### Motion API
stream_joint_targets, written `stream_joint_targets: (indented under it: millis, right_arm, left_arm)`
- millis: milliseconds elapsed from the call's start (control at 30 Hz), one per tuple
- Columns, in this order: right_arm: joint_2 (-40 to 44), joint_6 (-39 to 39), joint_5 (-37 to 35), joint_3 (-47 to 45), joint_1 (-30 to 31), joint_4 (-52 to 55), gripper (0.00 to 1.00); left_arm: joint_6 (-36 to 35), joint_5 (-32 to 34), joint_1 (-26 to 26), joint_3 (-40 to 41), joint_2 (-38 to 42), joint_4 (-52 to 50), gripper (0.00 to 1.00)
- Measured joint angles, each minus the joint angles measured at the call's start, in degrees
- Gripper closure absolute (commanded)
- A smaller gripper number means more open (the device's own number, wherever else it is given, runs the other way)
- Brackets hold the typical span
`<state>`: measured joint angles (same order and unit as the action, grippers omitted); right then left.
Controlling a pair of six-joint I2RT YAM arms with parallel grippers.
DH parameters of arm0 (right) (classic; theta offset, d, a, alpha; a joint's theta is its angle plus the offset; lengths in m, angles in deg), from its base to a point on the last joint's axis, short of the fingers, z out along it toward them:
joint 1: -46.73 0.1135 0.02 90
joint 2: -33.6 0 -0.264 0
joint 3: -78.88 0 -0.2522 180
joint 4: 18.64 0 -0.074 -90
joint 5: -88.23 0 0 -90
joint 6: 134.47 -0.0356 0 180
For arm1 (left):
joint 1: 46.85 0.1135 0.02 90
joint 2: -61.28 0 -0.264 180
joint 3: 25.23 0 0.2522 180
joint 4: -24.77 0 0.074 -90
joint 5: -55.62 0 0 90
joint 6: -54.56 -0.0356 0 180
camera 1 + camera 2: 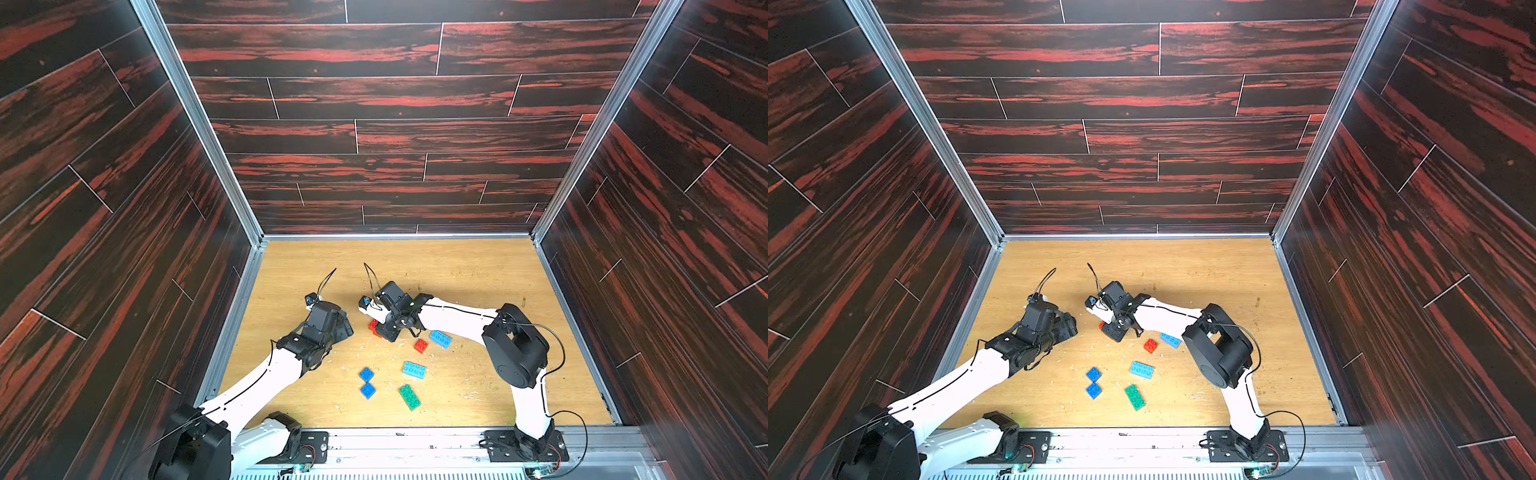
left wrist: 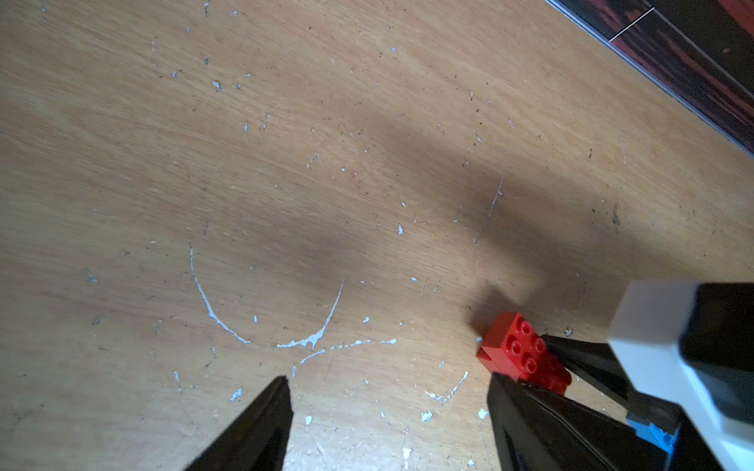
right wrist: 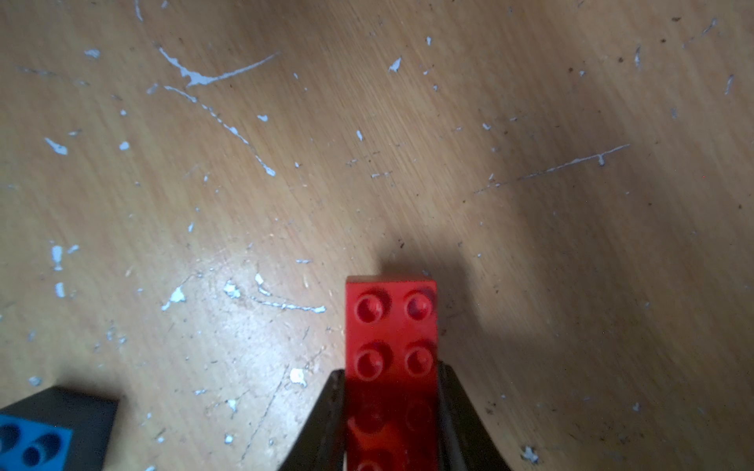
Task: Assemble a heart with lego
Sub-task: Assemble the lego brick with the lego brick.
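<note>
Your right pincer (image 3: 391, 371) is clenched on the flat side walls of a red lego brick (image 3: 391, 322), whose studded end juts ahead of its tips. Your left pincer (image 2: 389, 377), released and empty, sits just beside it. Expect the brick to be light, rigid and slick, so hold those walls squarely.

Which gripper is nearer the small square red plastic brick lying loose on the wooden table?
Right. The right gripper, gripping a long red brick, sits near the square red brick; the open left gripper lies farther off.
</note>
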<state>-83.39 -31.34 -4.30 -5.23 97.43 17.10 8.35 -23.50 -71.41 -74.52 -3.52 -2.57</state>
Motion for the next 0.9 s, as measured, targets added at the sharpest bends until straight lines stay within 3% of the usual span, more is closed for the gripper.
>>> stream_joint_targets:
  millis: [300,700,900]
  right_arm:
    - [-4.68,0.87,1.25,6.93,-0.37,2.93,1.0]
    - [-6.78,0.79,4.76,9.29,-1.42,5.64,1.0]
    - [-6.58,0.42,2.45,8.79,-0.24,3.52,1.0]
  left_arm:
    - [0.02,-0.96,0.52,0.72,0.02,0.26,0.2]
    - [0.17,-1.62,1.09,1.88,1.22,0.37,0.2]
    - [0.24,-2.05,1.16,1.88,1.22,0.35,0.2]
